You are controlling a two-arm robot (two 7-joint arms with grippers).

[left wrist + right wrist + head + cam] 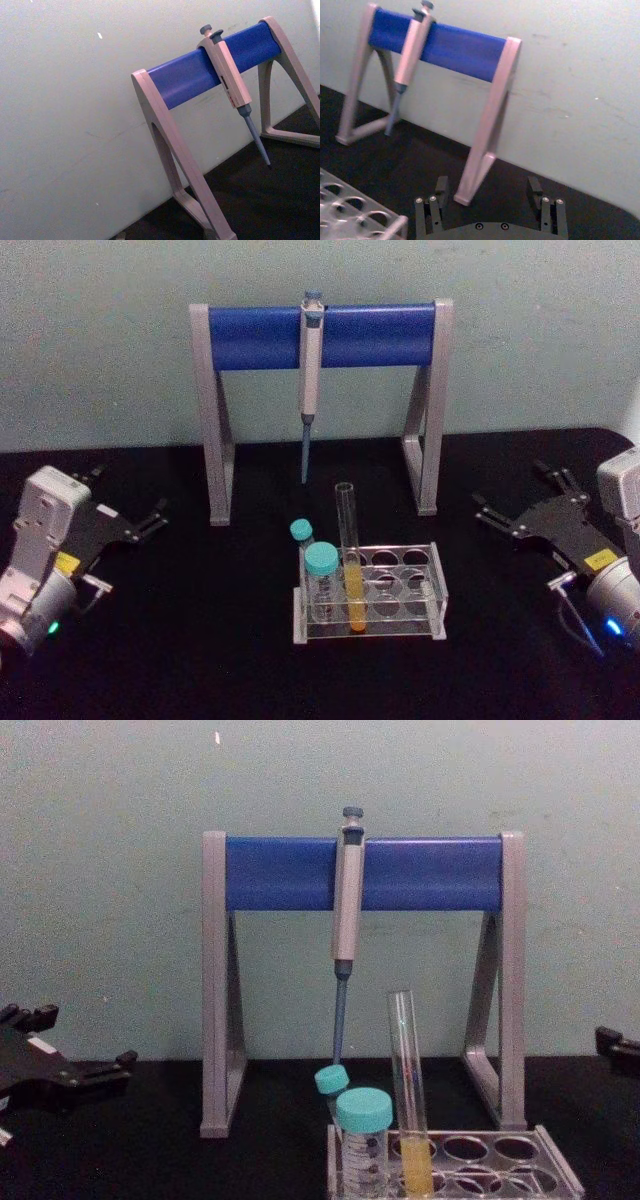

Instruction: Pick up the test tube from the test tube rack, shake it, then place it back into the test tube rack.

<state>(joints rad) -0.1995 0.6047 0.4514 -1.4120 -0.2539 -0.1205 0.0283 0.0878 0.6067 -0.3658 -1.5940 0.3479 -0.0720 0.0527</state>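
The test tube (pixel 349 558), tall, clear and capless with yellow liquid low down, stands upright in the front-left part of the clear test tube rack (pixel 437 585) at the table's middle front. The chest view shows the tube (pixel 408 1100) rising well above the rack (pixel 545 1160). My left gripper (pixel 128 495) rests open at the far left, well away from the rack, and its dark fingers (pixel 110 1067) enter the chest view's left edge. My right gripper (pixel 512 488) sits open at the far right, empty. In the right wrist view the right gripper (pixel 487 187) faces the wall, with a rack corner (pixel 355 215) beside it.
Two teal-capped tubes (pixel 322 580) (pixel 301 531) stand in the rack just left of the test tube. Behind the rack stands a grey-and-blue pipette stand (pixel 380 335) with a pipette (pixel 310 370) hanging from its bar. The black tabletop (pixel 200 640) is bare on both sides of the rack.
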